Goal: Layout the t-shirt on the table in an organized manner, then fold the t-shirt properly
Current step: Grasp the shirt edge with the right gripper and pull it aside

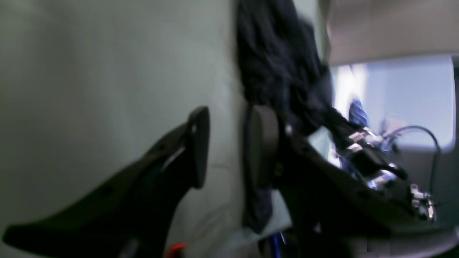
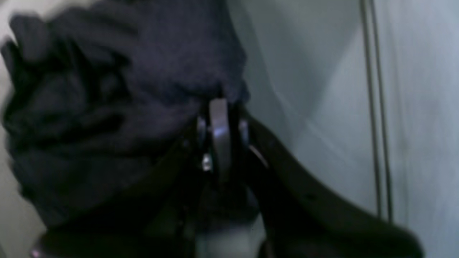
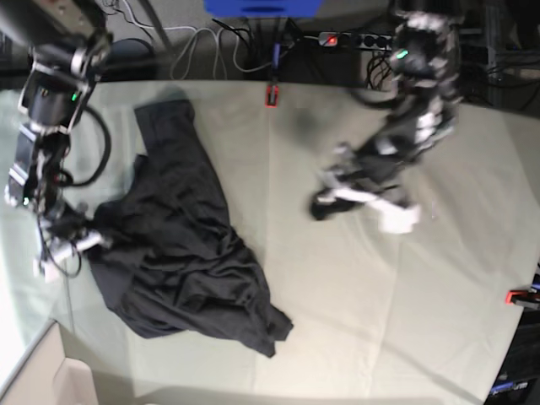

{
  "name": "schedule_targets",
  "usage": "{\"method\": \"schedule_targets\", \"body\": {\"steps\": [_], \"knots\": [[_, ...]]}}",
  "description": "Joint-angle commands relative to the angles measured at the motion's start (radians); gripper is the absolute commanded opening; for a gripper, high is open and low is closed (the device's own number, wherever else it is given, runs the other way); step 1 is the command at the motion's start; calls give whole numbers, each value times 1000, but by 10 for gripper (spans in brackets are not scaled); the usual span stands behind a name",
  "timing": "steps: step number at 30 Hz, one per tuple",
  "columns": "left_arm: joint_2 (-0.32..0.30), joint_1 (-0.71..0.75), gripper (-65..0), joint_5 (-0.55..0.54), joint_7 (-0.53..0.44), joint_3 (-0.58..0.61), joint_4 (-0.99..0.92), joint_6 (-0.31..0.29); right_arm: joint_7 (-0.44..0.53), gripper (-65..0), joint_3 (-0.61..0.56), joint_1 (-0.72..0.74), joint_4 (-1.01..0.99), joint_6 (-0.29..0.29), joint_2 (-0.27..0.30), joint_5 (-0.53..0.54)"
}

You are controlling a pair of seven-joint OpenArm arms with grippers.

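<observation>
The black t-shirt (image 3: pixel 181 253) lies crumpled on the left half of the table (image 3: pixel 371 287), one part stretching toward the far edge. My right gripper (image 3: pixel 91 240) sits at the shirt's left edge. In the right wrist view its fingers (image 2: pixel 219 122) are pressed together with dark fabric (image 2: pixel 125 93) bunched at their tips. My left gripper (image 3: pixel 325 204) hangs over bare cloth right of centre, well away from the shirt. In the left wrist view it (image 1: pixel 229 147) stands open with only table cloth in the gap, and the t-shirt (image 1: pixel 276 64) is beyond it.
Red-orange clamps sit at the far edge (image 3: pixel 271 94) and the right edge (image 3: pixel 516 297). A power strip (image 3: pixel 350 39) and cables lie behind the table. A cardboard box (image 3: pixel 42 380) stands at the near left corner.
</observation>
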Motion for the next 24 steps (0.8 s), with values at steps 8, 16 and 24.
{"method": "schedule_targets", "body": {"steps": [8,16,24], "knots": [[173,-175,-452,198,-83,229,-326,-2,18,-650,-2,-52,36,7,21,9],[198,-196,-451,315,-406,439,-530,-2,-13,-650,-2,-69,34,7,45,7],[198,-310,-456,315,-519,590,-761,-2,-27,-650,1,-76,34,7,47,7]]}}
